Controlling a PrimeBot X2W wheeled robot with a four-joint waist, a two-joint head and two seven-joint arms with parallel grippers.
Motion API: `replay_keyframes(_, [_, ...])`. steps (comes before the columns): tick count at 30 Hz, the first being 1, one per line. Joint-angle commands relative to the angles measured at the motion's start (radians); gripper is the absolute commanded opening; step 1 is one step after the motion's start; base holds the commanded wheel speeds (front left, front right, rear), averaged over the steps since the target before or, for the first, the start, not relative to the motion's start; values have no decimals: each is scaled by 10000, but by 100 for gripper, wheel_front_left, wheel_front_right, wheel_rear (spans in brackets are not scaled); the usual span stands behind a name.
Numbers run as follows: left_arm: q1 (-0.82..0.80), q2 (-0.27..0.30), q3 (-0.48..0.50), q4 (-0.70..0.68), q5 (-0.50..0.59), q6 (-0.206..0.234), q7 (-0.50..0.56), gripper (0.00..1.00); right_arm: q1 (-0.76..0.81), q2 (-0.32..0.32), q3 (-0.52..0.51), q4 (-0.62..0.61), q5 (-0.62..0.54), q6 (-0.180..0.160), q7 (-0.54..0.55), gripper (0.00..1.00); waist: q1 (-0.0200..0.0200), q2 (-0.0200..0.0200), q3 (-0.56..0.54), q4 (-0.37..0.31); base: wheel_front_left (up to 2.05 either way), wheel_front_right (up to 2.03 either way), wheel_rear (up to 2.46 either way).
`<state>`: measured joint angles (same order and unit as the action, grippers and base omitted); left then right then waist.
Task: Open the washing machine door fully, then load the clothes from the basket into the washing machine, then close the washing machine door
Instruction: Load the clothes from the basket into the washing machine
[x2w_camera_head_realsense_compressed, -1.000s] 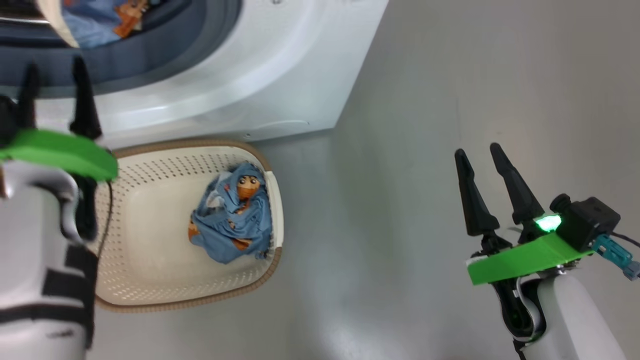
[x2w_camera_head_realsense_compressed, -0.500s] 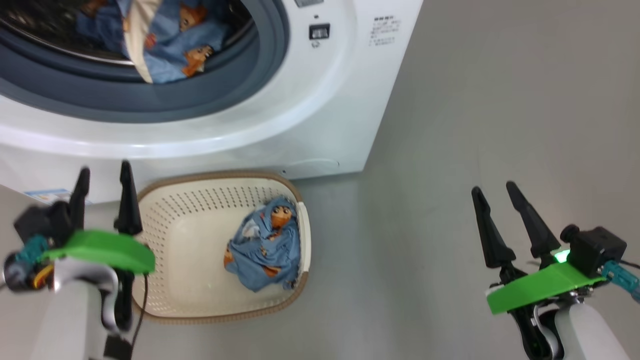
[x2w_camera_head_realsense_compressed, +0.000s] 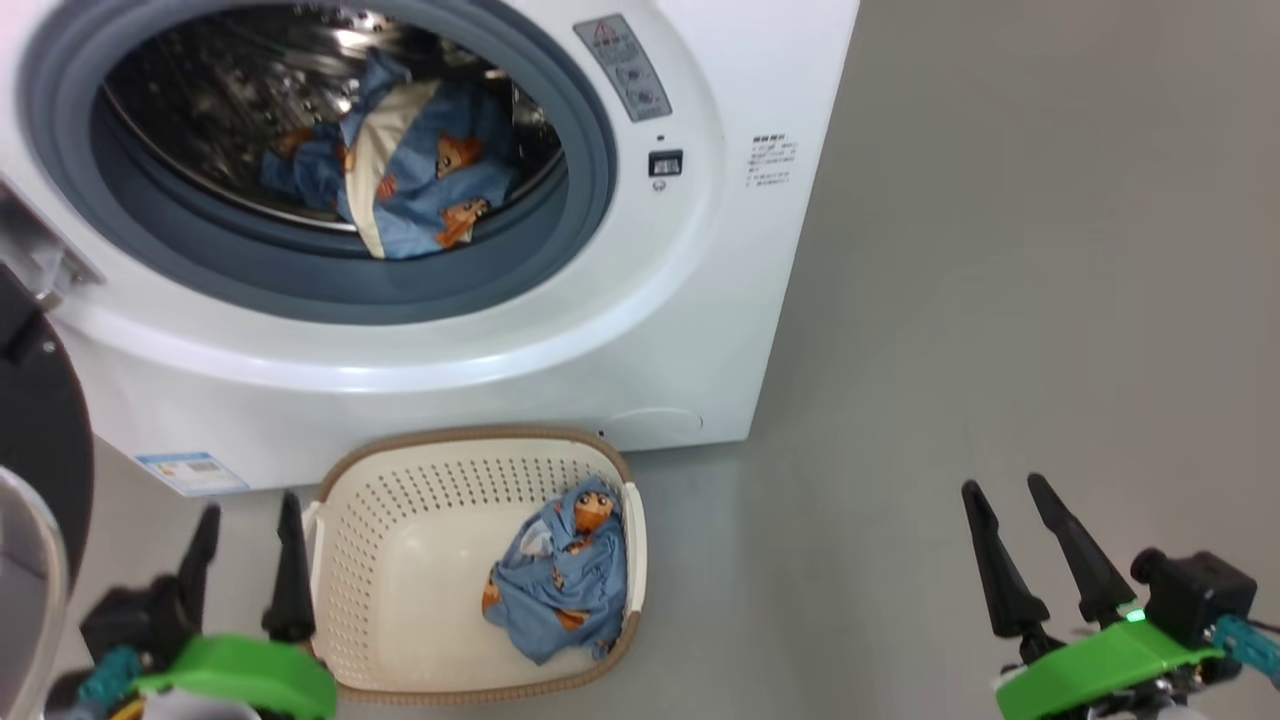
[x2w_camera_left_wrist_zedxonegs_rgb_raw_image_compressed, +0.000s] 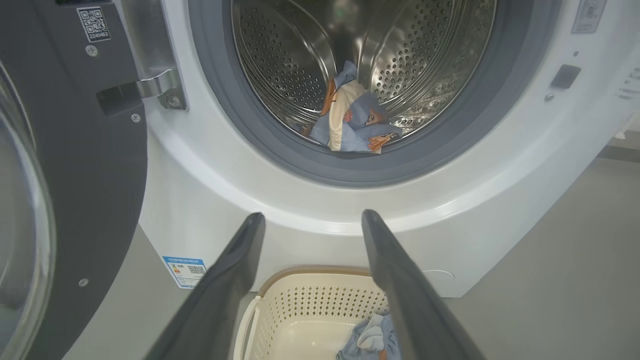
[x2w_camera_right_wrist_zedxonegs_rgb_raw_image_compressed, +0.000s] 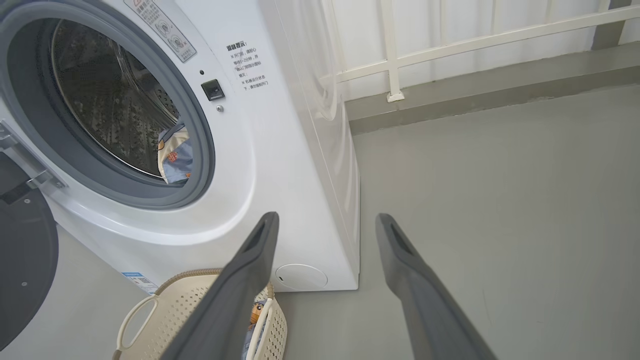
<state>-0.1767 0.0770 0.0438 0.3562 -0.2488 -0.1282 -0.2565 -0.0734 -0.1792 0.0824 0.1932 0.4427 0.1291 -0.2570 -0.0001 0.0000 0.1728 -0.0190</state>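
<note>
While looking down from the head, finds the left tool (x2w_camera_head_realsense_compressed: 248, 510) at the lower left. Its two long dark fingers are spread as wide as they go and grip nothing. Places it near the left end of the small cream-white perforated plastic basket with the brown woven-look rim (x2w_camera_head_realsense_compressed: 470, 468), touching nothing. Finds the right tool (x2w_camera_head_realsense_compressed: 1002, 485) at the lower right, likewise fully spread and empty, over bare grey floor (x2w_camera_head_realsense_compressed: 1000, 300) and well apart from the basket.

Sees the basket standing on the floor close in front of the big white front-loading washing machine (x2w_camera_head_realsense_compressed: 650, 320), below its round opening; cannot tell whether the two touch. Notes one crumpled blue garment with orange-brown cartoon figures (x2w_camera_head_realsense_compressed: 560, 590) lying in the basket's right end, against the wall. Notes more blue and cream cartoon-print clothes (x2w_camera_head_realsense_compressed: 420, 190) heaped at the bottom of the perforated steel drum (x2w_camera_left_wrist_zedxonegs_rgb_raw_image_compressed: 280, 60), inside the grey-blue rubber gasket (x2w_camera_head_realsense_compressed: 590, 210).

Finds the large round door with the glossy black rim (x2w_camera_left_wrist_zedxonegs_rgb_raw_image_compressed: 100, 165) swung wide open on the machine's left side. Spots a small blue label sticker (x2w_camera_head_realsense_compressed: 190, 472) low on the front panel, left of the basket.

From the left wrist, looks between the spread fingers at the machine's lower front and the basket's rim. From the right wrist, looks past the machine's right corner to open floor.
</note>
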Motion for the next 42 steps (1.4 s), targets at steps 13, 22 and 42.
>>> replay_keyframes(13, [2046,-164,774,-1751,309,-25,-53,100,897,-179,-112,-358,94,16,-48,100,1,0,-684,-121,0,0,0])
replay_keyframes(22, [2160,-237,793,-2024,419,-25,-53,100,856,-99,-146,-406,57,16,-48,100,1,0,-564,-111,0,0,0])
replay_keyframes(42, [-271,259,-1000,359,-633,-25,-53,100,-397,296,-189,-782,-185,16,-48,100,1,0,1775,-350,0,0,0])
